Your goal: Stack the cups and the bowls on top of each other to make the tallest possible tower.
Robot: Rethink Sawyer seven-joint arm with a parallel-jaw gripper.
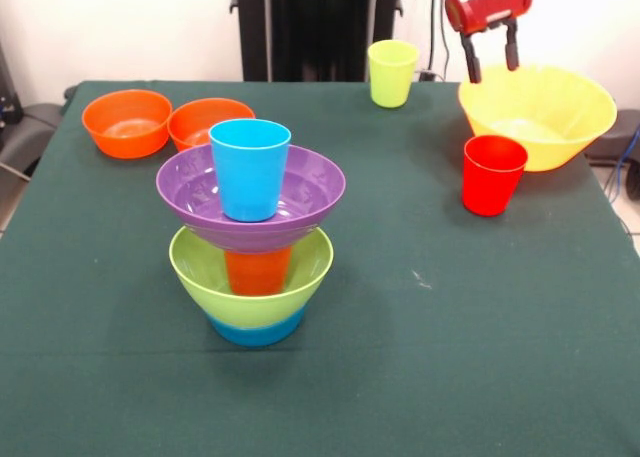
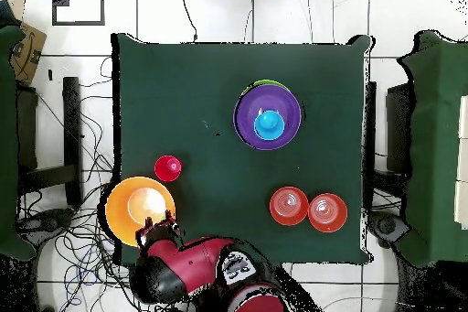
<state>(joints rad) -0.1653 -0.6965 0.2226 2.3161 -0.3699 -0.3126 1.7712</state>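
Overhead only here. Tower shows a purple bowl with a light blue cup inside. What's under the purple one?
Observer: The purple bowl appears to sit on an orange cup standing inside the lime green bowl, which sits on a small blue bowl.
Operator: Can't spot the yellow-green cup.
Observer: The yellow-green cup stands upright by the table's robot-side edge, apart from the yellow bowl.
Operator: Gripper?
Observer: The gripper is open and empty, above the yellow bowl's robot-side rim.
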